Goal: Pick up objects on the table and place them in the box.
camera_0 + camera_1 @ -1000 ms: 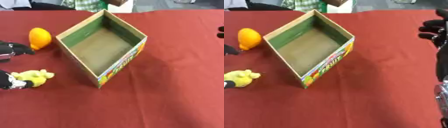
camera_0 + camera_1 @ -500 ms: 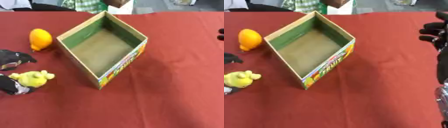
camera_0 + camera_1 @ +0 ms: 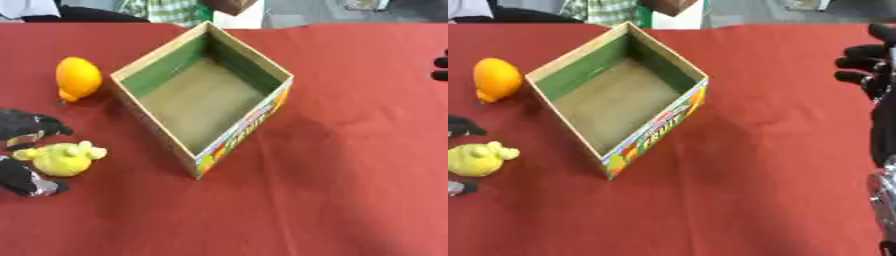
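The open cardboard box [image 3: 262, 70], green inside and empty, stands turned cornerwise mid-table. A yellow lumpy toy [image 3: 61, 159] lies at the left edge, between the fingers [image 3: 31, 125] and the thumb [image 3: 26, 182] of my black left hand [image 3: 12, 131]. The hand straddles the toy, and a small gap shows above it. An orange-yellow fruit [image 3: 77, 77] lies farther back, left of the box. My right hand [image 3: 866, 62] hangs at the right edge, fingers relaxed, holding nothing.
A red cloth [image 3: 350, 175] covers the table. My right forearm [image 3: 883, 150] runs down the right edge of the right eye view. People stand beyond the far edge [image 3: 166, 7].
The left hand's fingers have come down closer over the yellow toy, and the thumb has come under it. The toy has stayed put. The box, fruit and right hand stay put.
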